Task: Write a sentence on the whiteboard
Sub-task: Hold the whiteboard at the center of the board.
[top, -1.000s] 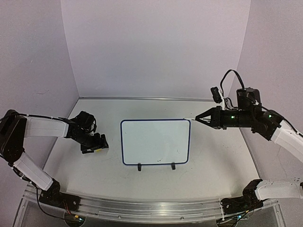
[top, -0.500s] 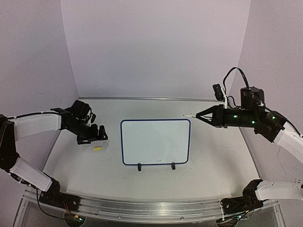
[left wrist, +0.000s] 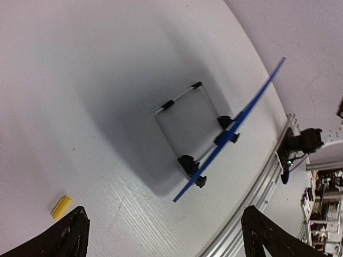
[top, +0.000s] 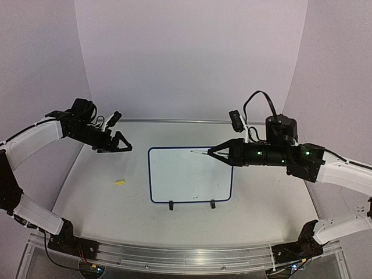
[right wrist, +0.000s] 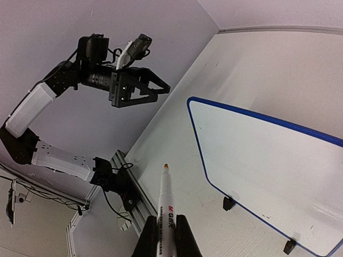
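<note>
I see table [top: 261, 203] carrying whiteboard [top: 186, 180], propped upright on two black feet, between both tools. Right tool [top: 212, 153] clamped on white marker [right wrist: 166, 209], its tip aimed toward left tool, near board's upper edge, not touching. Left tool [top: 122, 145] hangs high, fingers [left wrist: 69, 235] spread wide. Small yellow piece [top: 120, 182] on table below left tool.

Top camera looks down from behind; both wrist views, well off, share the whiteboard [top: 186, 180].

White table [top: 261, 197]: whiteboard [top: 192, 174], small yellow piece [top: 120, 182]
</note>
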You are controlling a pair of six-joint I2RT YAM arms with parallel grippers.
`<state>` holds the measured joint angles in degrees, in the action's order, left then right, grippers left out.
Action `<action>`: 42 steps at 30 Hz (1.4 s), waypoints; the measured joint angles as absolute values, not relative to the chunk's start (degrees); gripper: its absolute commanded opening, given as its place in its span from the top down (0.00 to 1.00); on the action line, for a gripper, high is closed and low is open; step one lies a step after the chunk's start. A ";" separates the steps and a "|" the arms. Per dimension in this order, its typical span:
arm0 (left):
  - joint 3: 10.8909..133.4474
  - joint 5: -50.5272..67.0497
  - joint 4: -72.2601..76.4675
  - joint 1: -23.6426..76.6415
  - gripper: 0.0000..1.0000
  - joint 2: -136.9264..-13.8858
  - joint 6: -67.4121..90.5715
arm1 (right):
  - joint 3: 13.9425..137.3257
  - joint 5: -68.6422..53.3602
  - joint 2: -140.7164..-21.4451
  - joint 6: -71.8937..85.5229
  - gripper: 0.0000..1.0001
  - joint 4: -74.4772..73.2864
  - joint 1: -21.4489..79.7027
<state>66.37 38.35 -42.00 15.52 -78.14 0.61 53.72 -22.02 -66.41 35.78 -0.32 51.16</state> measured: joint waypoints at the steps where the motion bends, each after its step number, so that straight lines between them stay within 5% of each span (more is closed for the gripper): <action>1: 66.35 41.10 -41.29 15.59 0.03 -77.60 -0.43 | 53.61 -20.68 -67.38 36.06 1.00 0.90 52.41; 6: 66.35 51.09 -34.52 15.73 0.08 -77.35 -2.01 | 53.60 -14.47 -73.45 36.72 1.00 6.85 57.55; 18: 68.55 54.85 -31.96 21.72 0.52 -88.39 -9.24 | 57.59 -8.11 -85.93 37.98 1.00 13.29 59.29; 42: 68.87 51.83 -33.22 24.88 0.75 -92.41 -12.25 | 63.16 -9.39 -91.93 37.54 1.00 14.59 59.30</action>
